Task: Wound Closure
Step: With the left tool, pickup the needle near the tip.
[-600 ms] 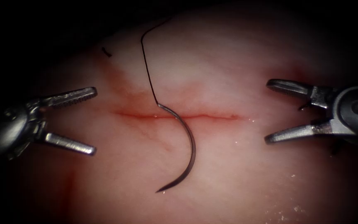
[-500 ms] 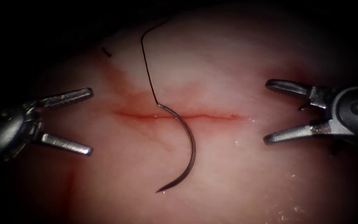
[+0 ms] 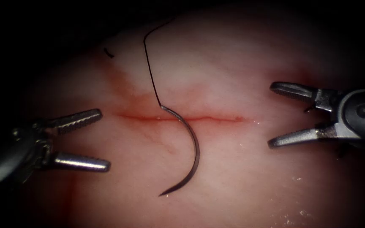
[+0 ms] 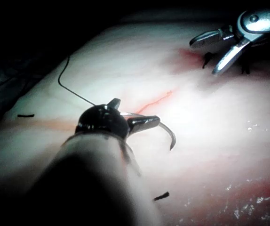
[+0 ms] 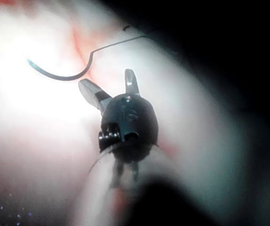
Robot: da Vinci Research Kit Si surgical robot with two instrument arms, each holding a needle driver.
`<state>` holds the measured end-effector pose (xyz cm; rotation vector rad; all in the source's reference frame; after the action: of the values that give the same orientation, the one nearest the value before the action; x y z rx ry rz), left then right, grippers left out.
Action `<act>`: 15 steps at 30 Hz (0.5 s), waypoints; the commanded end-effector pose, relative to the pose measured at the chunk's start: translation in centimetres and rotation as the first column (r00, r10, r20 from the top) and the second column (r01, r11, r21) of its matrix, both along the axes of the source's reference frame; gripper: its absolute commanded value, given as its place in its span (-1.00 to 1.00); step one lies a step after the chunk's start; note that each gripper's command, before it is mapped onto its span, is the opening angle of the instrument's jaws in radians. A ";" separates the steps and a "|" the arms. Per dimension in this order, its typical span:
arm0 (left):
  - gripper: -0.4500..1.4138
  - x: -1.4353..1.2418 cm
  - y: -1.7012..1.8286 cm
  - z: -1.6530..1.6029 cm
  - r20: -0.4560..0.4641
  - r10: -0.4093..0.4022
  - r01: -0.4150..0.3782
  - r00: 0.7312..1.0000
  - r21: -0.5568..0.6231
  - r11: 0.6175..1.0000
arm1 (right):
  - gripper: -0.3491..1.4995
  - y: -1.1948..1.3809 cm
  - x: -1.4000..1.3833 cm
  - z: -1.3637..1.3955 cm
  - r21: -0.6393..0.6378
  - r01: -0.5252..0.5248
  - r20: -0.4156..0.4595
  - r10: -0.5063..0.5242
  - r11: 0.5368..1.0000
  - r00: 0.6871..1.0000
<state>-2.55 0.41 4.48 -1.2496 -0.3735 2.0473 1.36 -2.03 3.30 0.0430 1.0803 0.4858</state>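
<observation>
The curved needle (image 3: pixel 193 154) lies loose on the tissue (image 3: pixel 233 177), its thread end at the cut (image 3: pixel 216 118) and its point toward the near side; neither tool holds it. Black thread (image 3: pixel 148 67) runs from its swaged end up toward the far edge. My left tool (image 3: pixel 102 139) stands open left of the cut, holding nothing. My right tool (image 3: pixel 270 115) stands open right of the cut, holding nothing. In the left wrist view the needle (image 4: pixel 169 134) curves past my own open jaws, with the right tool (image 4: pixel 203 59) beyond. The right wrist view has the needle (image 5: pixel 59 75) ahead of my open jaws.
A short cut end of thread (image 3: pixel 108 52) lies on the far left of the tissue, and another cut end of thread (image 4: pixel 161 196) lies near the left tool's shaft. Red fluid (image 3: pixel 70 185) stains the tissue below the left tool. Wet glints (image 3: pixel 292 215) mark the near right.
My left tool has moved down and slightly right, toward the needle's side, jaws still open. The right tool, needle and thread have not moved.
</observation>
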 end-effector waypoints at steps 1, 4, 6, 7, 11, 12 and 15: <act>0.06 -0.07 0.05 -0.01 -0.024 0.004 -0.004 1.000 0.001 1.000 | 0.48 0.09 0.11 0.01 -0.005 -0.005 0.003 0.005 1.000 1.000; 0.08 -0.15 -0.05 -0.06 -0.073 0.023 -0.022 0.997 0.017 1.000 | 0.48 0.10 0.10 0.01 -0.003 -0.006 0.017 0.006 1.000 1.000; 0.13 -0.22 -0.09 -0.07 -0.102 0.035 -0.032 0.994 0.037 0.999 | 0.48 0.09 0.10 0.02 -0.004 -0.009 0.023 0.009 1.000 1.000; 0.19 -0.27 -0.12 -0.08 -0.127 0.046 -0.040 0.991 0.042 0.998 | 0.48 0.09 0.11 0.02 -0.004 -0.010 0.023 0.010 1.000 1.000; 0.28 -0.47 -0.15 -0.08 -0.216 0.082 -0.069 0.973 0.067 0.995 | 0.48 0.08 0.12 0.02 -0.002 -0.006 0.032 0.006 1.000 0.999; 0.28 -0.51 -0.15 -0.08 -0.225 0.085 -0.071 0.971 0.070 0.995 | 0.48 0.08 0.12 0.02 -0.002 -0.006 0.032 0.006 1.000 0.999; 0.28 -0.62 -0.16 -0.06 -0.245 0.093 -0.077 0.965 0.078 0.994 | 0.48 0.06 0.13 0.03 -0.002 -0.002 0.036 0.003 1.000 0.999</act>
<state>-3.16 0.16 4.40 -0.9261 -0.3855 2.2171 1.38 -2.06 3.31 0.0342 1.0386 0.4857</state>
